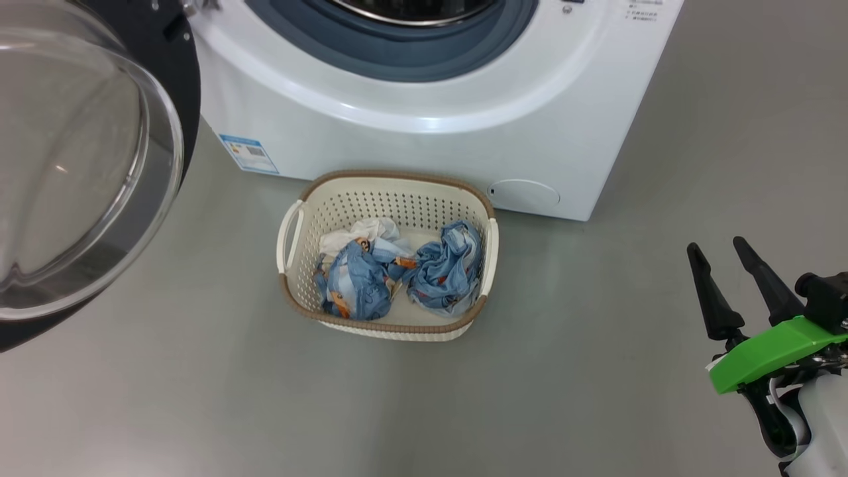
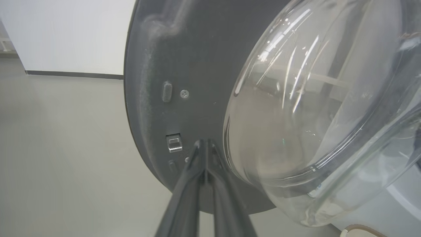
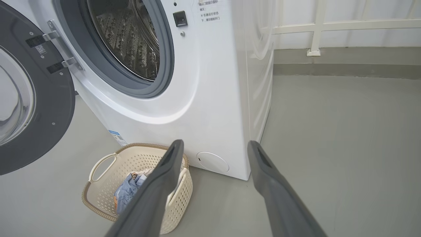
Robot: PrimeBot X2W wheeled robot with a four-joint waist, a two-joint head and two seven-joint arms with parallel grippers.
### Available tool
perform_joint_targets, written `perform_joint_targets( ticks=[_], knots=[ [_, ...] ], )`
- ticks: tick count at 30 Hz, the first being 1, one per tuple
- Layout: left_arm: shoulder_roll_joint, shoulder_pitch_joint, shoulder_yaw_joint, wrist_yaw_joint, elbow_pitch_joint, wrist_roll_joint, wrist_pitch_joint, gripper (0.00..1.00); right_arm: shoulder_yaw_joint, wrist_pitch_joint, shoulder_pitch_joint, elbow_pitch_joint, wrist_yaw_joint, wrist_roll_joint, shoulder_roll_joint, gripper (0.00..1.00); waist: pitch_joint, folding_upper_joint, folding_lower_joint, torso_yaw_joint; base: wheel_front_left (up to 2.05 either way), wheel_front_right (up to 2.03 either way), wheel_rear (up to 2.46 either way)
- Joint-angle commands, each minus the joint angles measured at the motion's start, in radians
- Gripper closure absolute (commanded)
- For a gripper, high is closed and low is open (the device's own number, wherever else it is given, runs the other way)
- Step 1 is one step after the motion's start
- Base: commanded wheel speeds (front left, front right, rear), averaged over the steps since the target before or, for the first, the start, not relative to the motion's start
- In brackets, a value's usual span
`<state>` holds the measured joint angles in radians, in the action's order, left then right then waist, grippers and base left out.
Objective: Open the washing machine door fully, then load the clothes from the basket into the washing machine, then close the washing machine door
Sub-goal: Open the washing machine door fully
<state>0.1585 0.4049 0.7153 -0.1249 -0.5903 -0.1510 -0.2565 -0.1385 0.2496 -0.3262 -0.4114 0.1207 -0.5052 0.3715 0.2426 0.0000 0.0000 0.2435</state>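
The washing machine stands at the top of the head view with its steel drum exposed. Its door is swung out to the left, glass bowl bulging toward me. My left gripper is shut with nothing between its fingers. Its tips are at the door's dark inner ring, beside the latch; contact is unclear. The cream basket sits on the floor before the machine, holding light blue clothes and some white fabric. My right gripper is open and apart from the basket, at the lower right.
Grey floor lies open around the basket and to the machine's right. A round flap and a blue sticker mark the machine's lower front. A white railing runs along the back wall.
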Motion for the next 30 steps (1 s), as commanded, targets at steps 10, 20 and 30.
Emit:
perform_joint_targets(
  ticks=[10, 20, 30],
  knots=[
    [-0.022, -0.130, -0.126, -0.006, 0.121, -0.043, -0.005, 0.00, -0.006, 0.012, 0.055, 0.022, 0.010, -0.012, -0.008, 0.00, -0.057, 0.0000, 0.0000, -0.019, 0.00, 0.00, 0.00],
    [-0.069, -0.219, -0.277, -0.006, 0.244, -0.037, -0.005, 0.00, -0.011, 0.012, 0.077, 0.014, 0.010, -0.016, -0.022, 0.00, -0.093, 0.0000, 0.0000, -0.071, 0.00, 0.00, 0.00],
    [-0.074, -0.267, -0.465, -0.006, 0.303, -0.078, -0.005, 0.00, -0.002, 0.012, 0.079, 0.018, 0.010, -0.014, -0.029, 0.00, -0.101, 0.0000, 0.0000, -0.144, 0.00, 0.00, 0.00]
  ],
)
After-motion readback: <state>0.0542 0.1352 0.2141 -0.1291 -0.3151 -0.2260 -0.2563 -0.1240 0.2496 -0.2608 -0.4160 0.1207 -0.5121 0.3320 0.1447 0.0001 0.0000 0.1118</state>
